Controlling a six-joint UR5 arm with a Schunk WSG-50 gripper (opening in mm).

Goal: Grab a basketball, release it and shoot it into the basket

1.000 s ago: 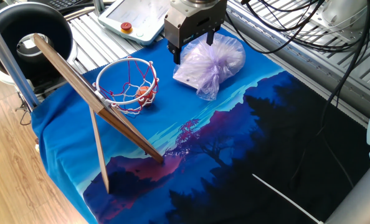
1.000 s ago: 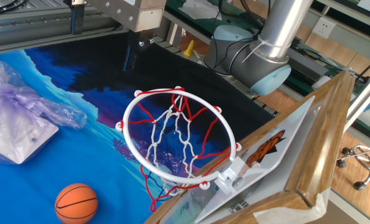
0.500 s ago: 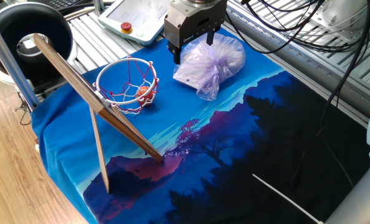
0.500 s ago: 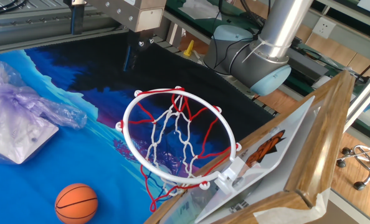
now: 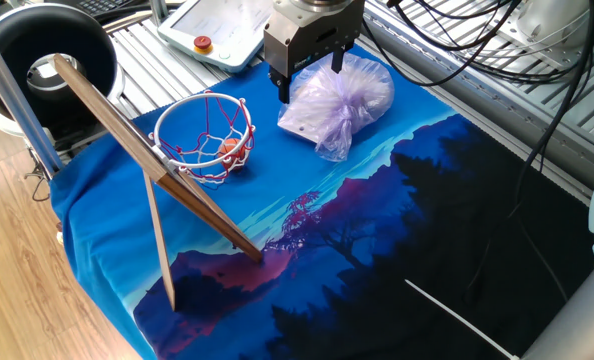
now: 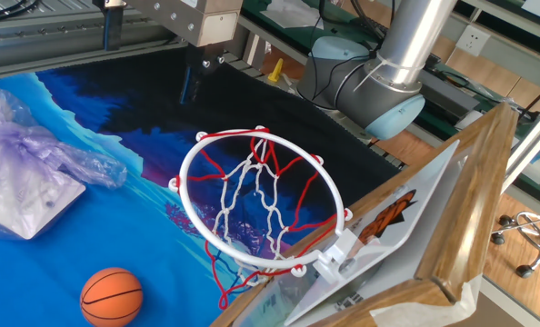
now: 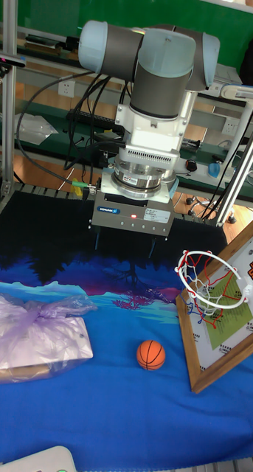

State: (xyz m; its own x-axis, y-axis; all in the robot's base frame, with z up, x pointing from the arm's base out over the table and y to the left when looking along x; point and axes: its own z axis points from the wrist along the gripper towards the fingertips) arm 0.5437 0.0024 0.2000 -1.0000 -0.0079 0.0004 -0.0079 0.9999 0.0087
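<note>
The basketball (image 7: 150, 355), small and orange with dark seams, lies on the blue cloth between the purple bag and the basket. In one fixed view the basketball (image 5: 229, 150) shows through the net. It also rests low left of the rim in the other fixed view (image 6: 111, 295). The basket (image 6: 261, 204) has a white rim, a red-and-white net and a tilted wooden backboard (image 5: 127, 135). My gripper (image 7: 125, 245) hangs open and empty above the cloth, behind the ball and left of the basket (image 7: 207, 284). The gripper (image 5: 310, 78) hovers beside the bag.
A pale purple plastic bag (image 5: 342, 100) lies on the cloth right by the gripper. A big black round tub (image 5: 52, 50) stands beyond the backboard. A teach pendant (image 5: 222, 30) and cables lie at the table's back. The arm's base (image 6: 370, 91) sits behind the hoop.
</note>
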